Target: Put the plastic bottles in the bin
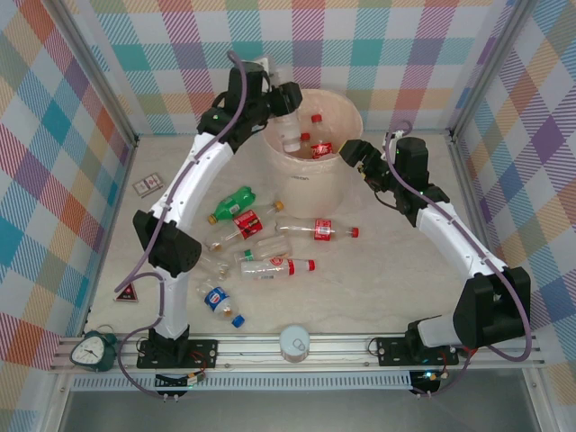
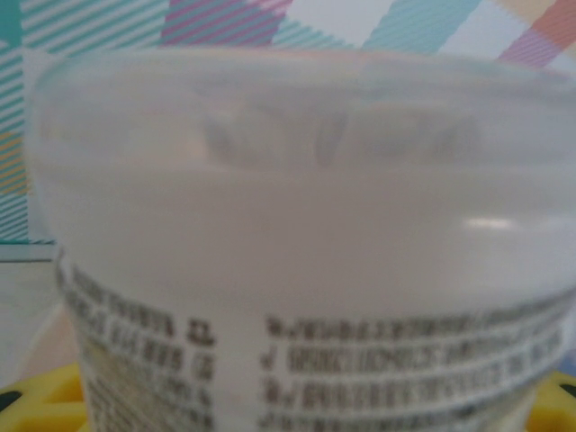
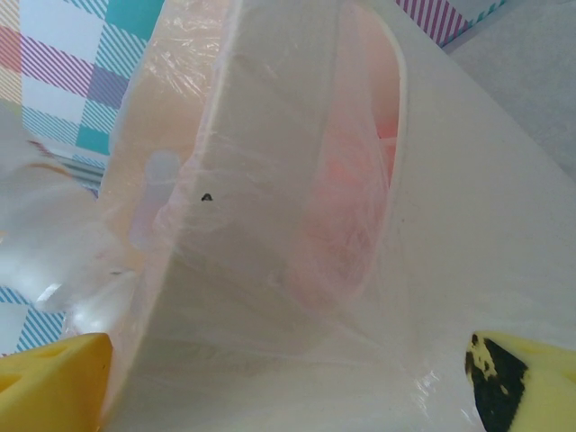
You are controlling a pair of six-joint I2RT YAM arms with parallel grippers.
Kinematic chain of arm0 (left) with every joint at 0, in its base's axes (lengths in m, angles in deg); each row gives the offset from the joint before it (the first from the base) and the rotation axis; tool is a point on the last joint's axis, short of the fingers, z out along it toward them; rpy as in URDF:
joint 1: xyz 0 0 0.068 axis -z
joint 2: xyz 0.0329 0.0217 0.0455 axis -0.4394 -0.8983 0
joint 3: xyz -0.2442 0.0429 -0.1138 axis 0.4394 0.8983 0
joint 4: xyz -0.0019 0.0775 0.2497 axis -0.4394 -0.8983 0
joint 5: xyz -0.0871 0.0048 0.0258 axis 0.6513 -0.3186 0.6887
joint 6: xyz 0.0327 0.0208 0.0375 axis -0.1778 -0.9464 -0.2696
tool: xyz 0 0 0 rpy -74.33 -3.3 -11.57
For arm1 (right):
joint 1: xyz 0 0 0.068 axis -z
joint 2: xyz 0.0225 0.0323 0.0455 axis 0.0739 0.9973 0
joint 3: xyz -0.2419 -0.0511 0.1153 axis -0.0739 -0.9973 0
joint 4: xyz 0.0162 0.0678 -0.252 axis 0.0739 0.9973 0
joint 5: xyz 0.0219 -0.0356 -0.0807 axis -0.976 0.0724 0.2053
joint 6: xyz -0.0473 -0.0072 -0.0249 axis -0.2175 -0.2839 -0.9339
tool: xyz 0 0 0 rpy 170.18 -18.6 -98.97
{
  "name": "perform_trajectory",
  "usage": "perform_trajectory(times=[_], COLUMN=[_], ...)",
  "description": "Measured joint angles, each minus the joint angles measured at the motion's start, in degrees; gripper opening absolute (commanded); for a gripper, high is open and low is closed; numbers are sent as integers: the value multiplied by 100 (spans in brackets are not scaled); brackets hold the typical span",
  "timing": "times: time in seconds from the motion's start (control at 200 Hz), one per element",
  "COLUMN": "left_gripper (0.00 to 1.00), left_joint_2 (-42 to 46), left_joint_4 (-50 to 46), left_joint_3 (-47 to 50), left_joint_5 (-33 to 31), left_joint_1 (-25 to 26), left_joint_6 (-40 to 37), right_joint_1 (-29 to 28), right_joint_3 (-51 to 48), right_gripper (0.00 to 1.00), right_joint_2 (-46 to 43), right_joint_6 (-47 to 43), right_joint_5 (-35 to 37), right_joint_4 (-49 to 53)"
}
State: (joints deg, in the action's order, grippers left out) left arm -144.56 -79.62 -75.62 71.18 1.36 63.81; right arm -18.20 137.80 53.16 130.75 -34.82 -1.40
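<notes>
Over the far-left part of the bin point(image 1: 310, 184) your left gripper point(image 1: 286, 101) hangs with a clear bottle point(image 1: 290, 133) clamped between partly closed jaws. In the left wrist view its printed label sits right against the lens, with the yellow pads point(image 2: 36, 405) just showing beneath it. Seen from above, the bottle runs through the fingers, its near end inside the rim's outline and its far end beyond it. Its long axis points roughly down into the bin, where red-capped bottles point(image 1: 317, 144) already lie. I judge that you only need to open the jaws to release it.

Your left arm is stretched far forward, its wrist bent down over the rim. Your right gripper point(image 1: 357, 155) is spread wide and holds nothing. It sits just beside the bin's right wall, which looms between its fingertips point(image 3: 54, 382) in the right wrist view.

More loose bottles point(image 1: 319, 230) lie on the table point(image 1: 396, 288), most of them nearer your left arm.
</notes>
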Motion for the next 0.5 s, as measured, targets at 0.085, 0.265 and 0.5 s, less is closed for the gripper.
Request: perform_trajectory(times=[0.085,0.265,0.5], left_gripper=[40,44,50], left_joint_2=[-160,-310,-452], left_joint_4=[-138,-345,-442], left_joint_3=[0,133,313], left_joint_5=[13,17,66], left_joint_1=[70,256,411], left_joint_6=[-291,-817,-1204], right_joint_1=[0,-13,-17], right_joint_3=[0,2,22], right_gripper=[99,99,99], right_joint_2=[0,0,0], right_joint_6=[-4,-7,-24], right_joint_5=[7,44,85], right_joint_4=[2,13,42])
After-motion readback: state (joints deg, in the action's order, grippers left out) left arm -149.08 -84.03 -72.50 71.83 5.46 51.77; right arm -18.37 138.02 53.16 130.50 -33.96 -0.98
